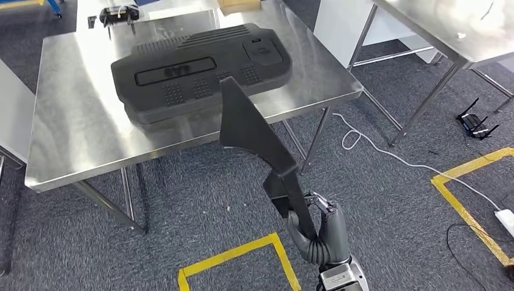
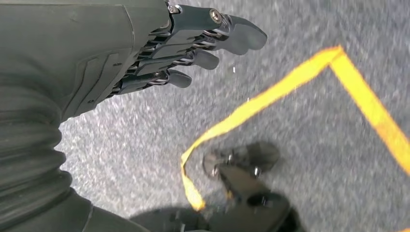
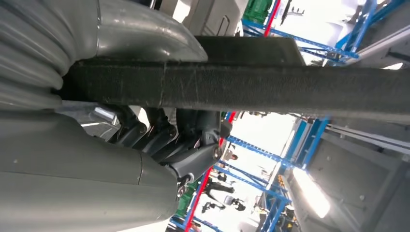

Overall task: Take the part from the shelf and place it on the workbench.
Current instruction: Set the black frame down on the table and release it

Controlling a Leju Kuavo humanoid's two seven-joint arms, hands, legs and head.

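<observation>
My right hand (image 1: pixel 318 227) grips the black part (image 1: pixel 254 136), pointing toward eleven o'clock over the tabletop (image 1: pixel 79 121); my left hand (image 2: pixel 159 53) hangs empty, fingers apart.

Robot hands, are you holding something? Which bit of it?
The right hand grips a long black part by its narrow lower end, with the wide end sticking up toward the workbench. The left hand holds nothing.
</observation>
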